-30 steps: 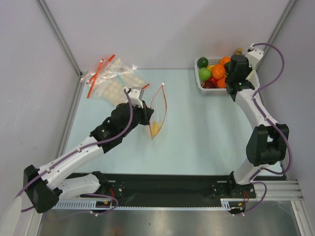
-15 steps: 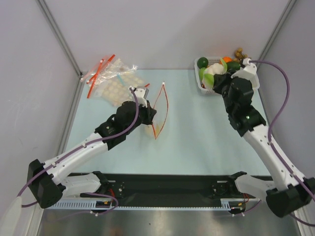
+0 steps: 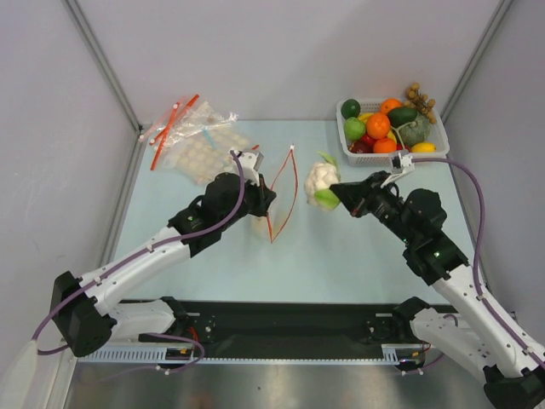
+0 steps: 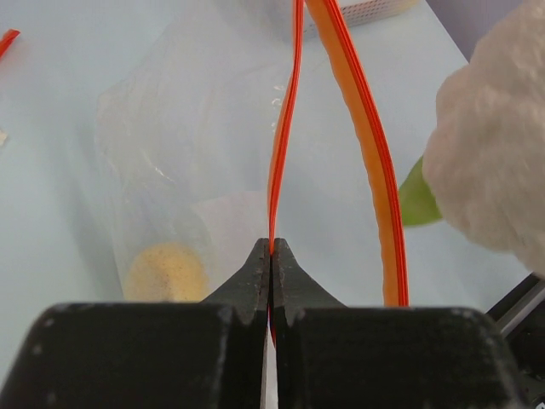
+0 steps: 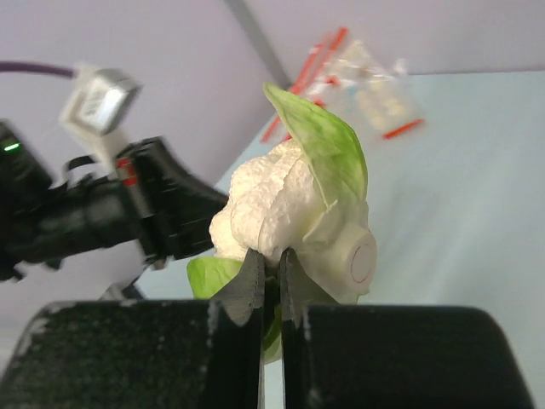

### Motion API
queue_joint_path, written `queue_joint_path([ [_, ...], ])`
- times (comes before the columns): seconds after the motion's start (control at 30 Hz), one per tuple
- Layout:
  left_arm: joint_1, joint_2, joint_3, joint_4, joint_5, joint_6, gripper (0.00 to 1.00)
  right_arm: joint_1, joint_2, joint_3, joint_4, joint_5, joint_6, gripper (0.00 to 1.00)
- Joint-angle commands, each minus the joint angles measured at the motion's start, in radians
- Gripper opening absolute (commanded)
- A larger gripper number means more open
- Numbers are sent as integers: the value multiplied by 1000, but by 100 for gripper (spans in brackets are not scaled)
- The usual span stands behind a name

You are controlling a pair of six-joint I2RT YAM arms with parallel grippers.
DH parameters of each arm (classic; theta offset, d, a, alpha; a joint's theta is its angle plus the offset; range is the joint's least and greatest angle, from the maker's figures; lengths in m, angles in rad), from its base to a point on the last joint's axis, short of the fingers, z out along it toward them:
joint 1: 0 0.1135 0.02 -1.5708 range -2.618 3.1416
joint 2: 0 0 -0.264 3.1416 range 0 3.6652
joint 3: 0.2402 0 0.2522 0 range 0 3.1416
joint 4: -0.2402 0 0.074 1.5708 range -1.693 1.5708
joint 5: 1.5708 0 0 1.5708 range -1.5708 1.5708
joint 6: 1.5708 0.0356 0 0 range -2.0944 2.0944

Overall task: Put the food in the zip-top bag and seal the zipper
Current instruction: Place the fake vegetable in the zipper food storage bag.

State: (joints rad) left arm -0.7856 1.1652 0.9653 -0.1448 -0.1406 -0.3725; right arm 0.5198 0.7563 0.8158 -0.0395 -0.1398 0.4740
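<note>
My left gripper is shut on one red-orange lip of the zipper of the clear zip-top bag and holds its mouth open and upright. The other lip bows out to the right. A yellow piece lies inside the bag. My right gripper is shut on a white toy cauliflower with green leaves, held in the air just right of the bag's mouth. The cauliflower also shows at the right of the left wrist view.
A white basket at the back right holds several toy fruits and vegetables, such as an orange and green pieces. Crinkled disc-dotted bags with red strips lie at the back left.
My right arm lifted the cauliflower out of the basket and carried it left to the bag's mouth. My left gripper has kept hold of the zipper lip, and the mouth is about as wide as before.
</note>
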Motion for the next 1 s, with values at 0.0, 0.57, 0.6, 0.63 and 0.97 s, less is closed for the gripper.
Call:
queue_joint_path([
  [0.0,-4,2,49,5,33,10,0,61,-9,16,190,-210,-29,0],
  [0.57,-9,28,58,10,88,-8,0,264,-49,-62,323,-75,-75,0],
  [0.6,-9,22,55,14,98,-16,0,264,-46,-75,349,-64,-72,0],
  [0.63,-10,5,50,22,116,-20,0,263,-40,-86,363,-55,-68,0],
  [0.97,-15,-90,6,56,181,-43,0,264,66,-161,464,101,-34,0],
])
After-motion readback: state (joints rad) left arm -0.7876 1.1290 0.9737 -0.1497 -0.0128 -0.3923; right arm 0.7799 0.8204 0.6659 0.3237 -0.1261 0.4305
